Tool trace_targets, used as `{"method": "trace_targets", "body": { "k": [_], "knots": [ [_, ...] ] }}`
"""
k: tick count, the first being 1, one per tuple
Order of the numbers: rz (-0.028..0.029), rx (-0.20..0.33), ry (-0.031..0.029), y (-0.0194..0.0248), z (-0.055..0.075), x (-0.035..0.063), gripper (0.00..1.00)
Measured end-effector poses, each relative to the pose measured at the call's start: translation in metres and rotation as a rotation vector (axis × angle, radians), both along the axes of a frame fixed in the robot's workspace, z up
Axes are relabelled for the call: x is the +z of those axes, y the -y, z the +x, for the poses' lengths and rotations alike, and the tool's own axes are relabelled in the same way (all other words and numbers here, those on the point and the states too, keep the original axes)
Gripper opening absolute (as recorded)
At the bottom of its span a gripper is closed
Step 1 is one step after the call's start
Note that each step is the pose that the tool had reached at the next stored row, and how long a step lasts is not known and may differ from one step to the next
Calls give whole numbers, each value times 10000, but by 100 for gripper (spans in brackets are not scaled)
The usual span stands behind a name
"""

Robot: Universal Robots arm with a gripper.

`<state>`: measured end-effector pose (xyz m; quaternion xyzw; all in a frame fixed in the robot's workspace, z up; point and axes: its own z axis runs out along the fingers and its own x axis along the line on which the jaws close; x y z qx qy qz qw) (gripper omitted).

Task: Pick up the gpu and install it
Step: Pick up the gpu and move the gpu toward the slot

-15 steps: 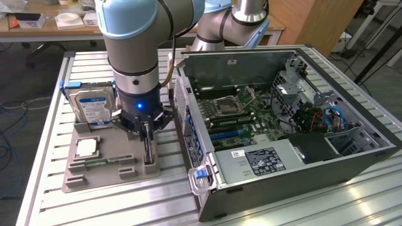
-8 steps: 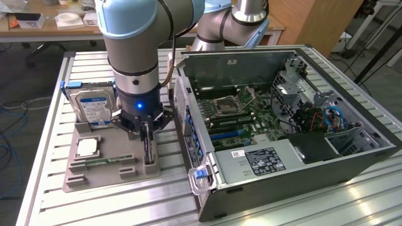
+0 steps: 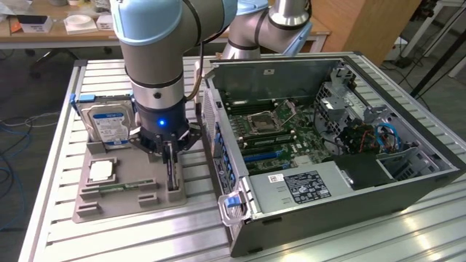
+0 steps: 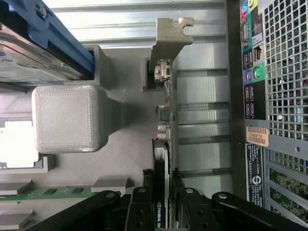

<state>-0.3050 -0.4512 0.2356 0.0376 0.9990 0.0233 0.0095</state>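
The gpu (image 4: pixel 162 144) is a thin dark card standing on edge in a slot of the grey holder tray (image 3: pixel 131 204). Its silver bracket (image 4: pixel 168 38) is at the end away from my fingers. In the exterior view the gpu (image 3: pixel 172 177) shows as a dark strip directly under my wrist, beside the computer case. My gripper (image 3: pixel 170 152) points straight down over it. In the wrist view my gripper (image 4: pixel 161 202) has one black finger on each side of the card, and is opening. The card's lower edge still sits in the tray.
On the same tray stand a silver hard drive (image 3: pixel 109 123) with a blue-white label, a processor (image 3: pixel 100 170) and a green memory stick (image 3: pixel 120 187). The open computer case (image 3: pixel 407 191) lies on the exterior view's right, motherboard (image 3: pixel 276 128) exposed. Its rear panel (image 4: pixel 250 72) is close to the card.
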Motion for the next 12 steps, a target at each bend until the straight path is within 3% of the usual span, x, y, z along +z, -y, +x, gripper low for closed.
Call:
{"method": "trace_targets", "body": {
  "k": [12],
  "knots": [
    [1,0,-1,0,0,21,26]
  ]
}}
